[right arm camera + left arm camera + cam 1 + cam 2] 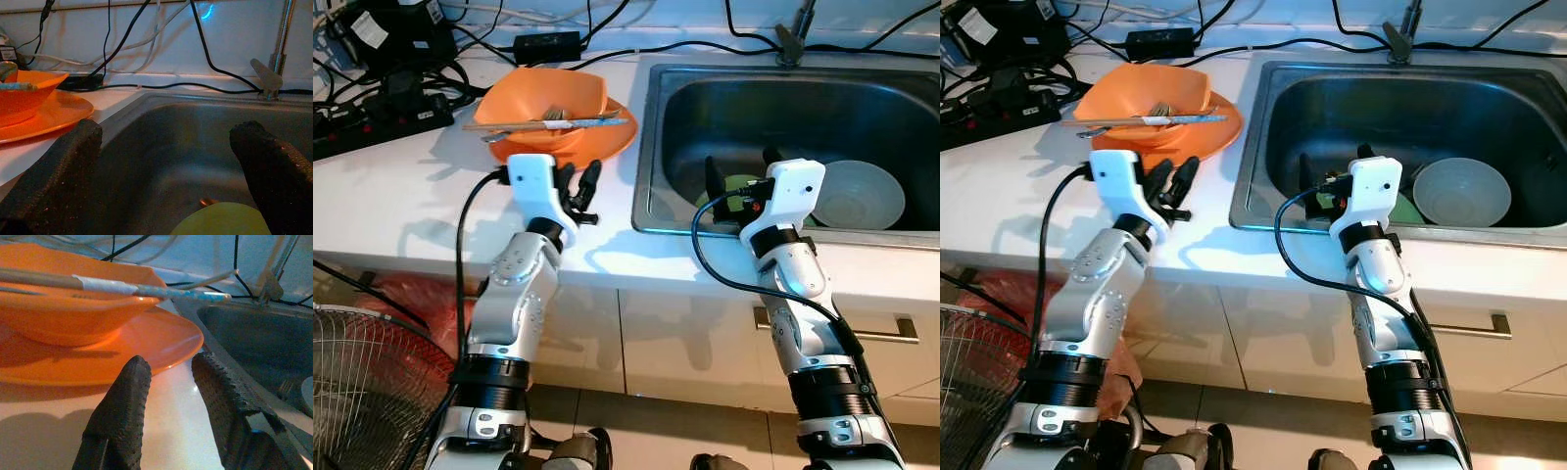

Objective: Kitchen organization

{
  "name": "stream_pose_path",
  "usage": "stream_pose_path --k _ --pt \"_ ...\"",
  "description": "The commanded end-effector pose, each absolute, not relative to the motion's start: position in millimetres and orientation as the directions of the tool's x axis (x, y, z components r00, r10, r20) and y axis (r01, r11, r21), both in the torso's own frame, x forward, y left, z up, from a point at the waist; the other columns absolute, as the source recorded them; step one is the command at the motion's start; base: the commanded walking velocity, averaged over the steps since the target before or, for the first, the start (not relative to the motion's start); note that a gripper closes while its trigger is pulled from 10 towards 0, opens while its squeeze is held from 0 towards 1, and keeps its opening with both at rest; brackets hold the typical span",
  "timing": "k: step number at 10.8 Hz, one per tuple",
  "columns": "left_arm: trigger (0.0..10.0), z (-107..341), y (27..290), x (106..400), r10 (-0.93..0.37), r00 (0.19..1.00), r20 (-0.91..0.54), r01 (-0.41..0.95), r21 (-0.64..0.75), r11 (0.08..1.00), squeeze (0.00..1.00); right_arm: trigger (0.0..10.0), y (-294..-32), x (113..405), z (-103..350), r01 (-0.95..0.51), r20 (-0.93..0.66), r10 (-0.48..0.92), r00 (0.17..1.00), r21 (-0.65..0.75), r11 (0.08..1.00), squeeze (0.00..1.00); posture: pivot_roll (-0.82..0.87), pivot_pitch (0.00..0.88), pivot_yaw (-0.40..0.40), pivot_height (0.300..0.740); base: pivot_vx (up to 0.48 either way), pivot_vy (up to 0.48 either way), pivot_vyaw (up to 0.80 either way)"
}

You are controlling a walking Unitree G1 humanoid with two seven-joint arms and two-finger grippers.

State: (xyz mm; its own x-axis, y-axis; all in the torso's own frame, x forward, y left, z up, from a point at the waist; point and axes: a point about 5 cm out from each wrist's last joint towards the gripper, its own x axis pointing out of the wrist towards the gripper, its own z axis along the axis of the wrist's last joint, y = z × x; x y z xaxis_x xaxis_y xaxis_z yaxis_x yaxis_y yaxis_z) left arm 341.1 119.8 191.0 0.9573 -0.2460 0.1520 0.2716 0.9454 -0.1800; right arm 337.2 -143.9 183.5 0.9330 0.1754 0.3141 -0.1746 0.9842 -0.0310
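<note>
Silver forearms rise from below the counter edge, each bent at the elbow so that its claw reaches over the white counter (391,196). Left claw (579,188): fingers a narrow gap apart, holding nothing, hovering low over the counter with fingertips (134,377) pointing at the rim of the orange plate (612,137) just beyond them. Right claw (739,176): fingers spread wide, empty, reaching past the front rim of the steel sink (651,147) into the basin; a green item (225,220) lies just below and between its fingers, and its kind cannot be told.

Beyond the left claw, an orange bowl (543,98) stands on the plate. Chopsticks (578,121) and a fork (553,115) lie across the bowl's rim, long axes running side to side, crosswise to the left claw's fingers, the chopstick tips pointing toward the sink.

To the outer side of the right claw, a white bowl (857,194) rests upright on the sink floor, near the claw but apart from it.

Farthest from both claws: a tap base (790,44) behind the sink, black cables (695,44) along the counter's back, and a power strip (382,122) beyond the orange bowl on the left arm's side.
</note>
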Motion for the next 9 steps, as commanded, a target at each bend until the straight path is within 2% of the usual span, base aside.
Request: stream_pose_path --k 1,5,8,9 --pt "10.0 196 120 339 -0.242 0.957 0.162 0.27 -0.183 0.945 1.0 10.0 -143 338 182 -0.175 0.306 0.176 0.936 -0.028 0.984 0.0 0.06 0.137 0.063 0.74 0.0 0.0 0.0" --pt "10.0 217 119 339 -0.247 0.951 0.189 0.287 -0.234 0.929 1.0 10.0 -143 338 182 -0.18 0.307 0.18 0.935 -0.029 0.983 0.0 0.06 0.135 0.066 0.74 0.0 0.0 0.0" --pt "10.0 226 118 336 -0.254 0.956 0.145 0.287 -0.294 0.912 1.0 10.0 -142 338 182 -0.183 0.308 0.183 0.934 -0.029 0.983 0.0 0.06 0.133 0.068 0.74 0.0 0.0 0.0" --pt "10.0 222 117 329 -0.311 0.946 0.092 0.324 -0.246 0.914 0.0 10.0 -141 338 182 -0.186 0.307 0.185 0.934 -0.029 0.982 0.0 0.07 0.127 0.071 0.74 0.0 0.0 0.0"
